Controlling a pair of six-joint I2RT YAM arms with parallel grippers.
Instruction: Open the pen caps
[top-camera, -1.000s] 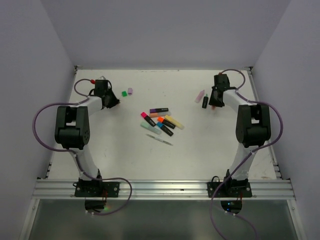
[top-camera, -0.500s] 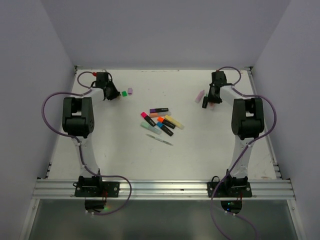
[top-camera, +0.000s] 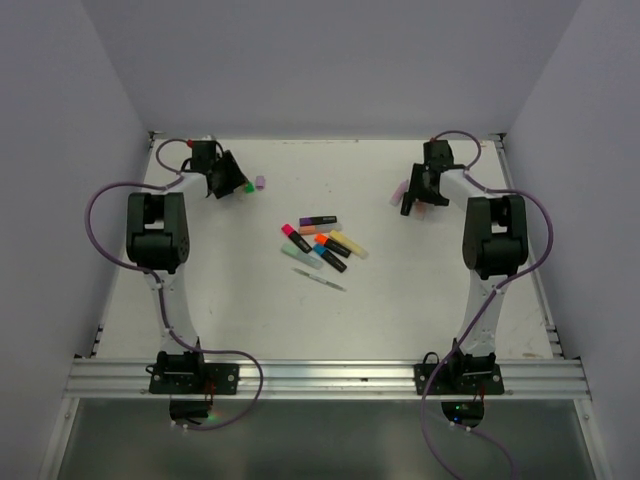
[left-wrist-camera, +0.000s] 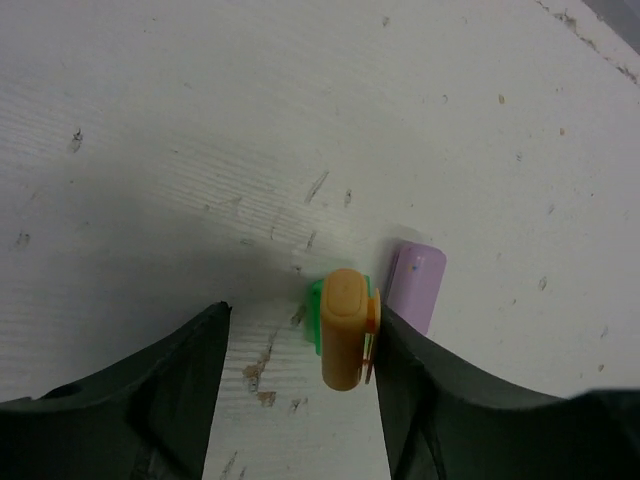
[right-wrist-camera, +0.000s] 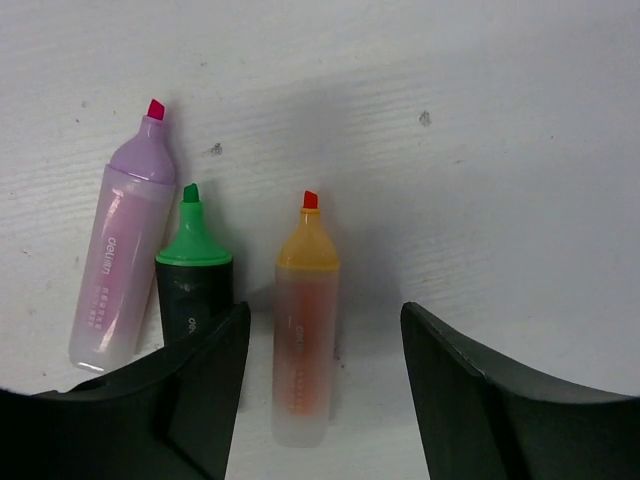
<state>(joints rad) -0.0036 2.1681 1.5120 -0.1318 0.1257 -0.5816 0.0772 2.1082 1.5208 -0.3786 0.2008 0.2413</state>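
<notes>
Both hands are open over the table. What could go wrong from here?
The stubby orange plastic cap rests against the green plastic cap, right beside one finger of the left hand; lifting off could flick it away.
The uncapped orange highlighter lies between the fingers of the right hand, near the black-barrelled green highlighter; a sideways retreat may roll them.
The cluster of highlighters mid-table lies packed tight, so singling one out looks hard.

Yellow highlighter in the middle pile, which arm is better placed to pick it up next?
Right, probably: the yellow highlighter lies clearly nearer the open right claw than the left claw.
</notes>
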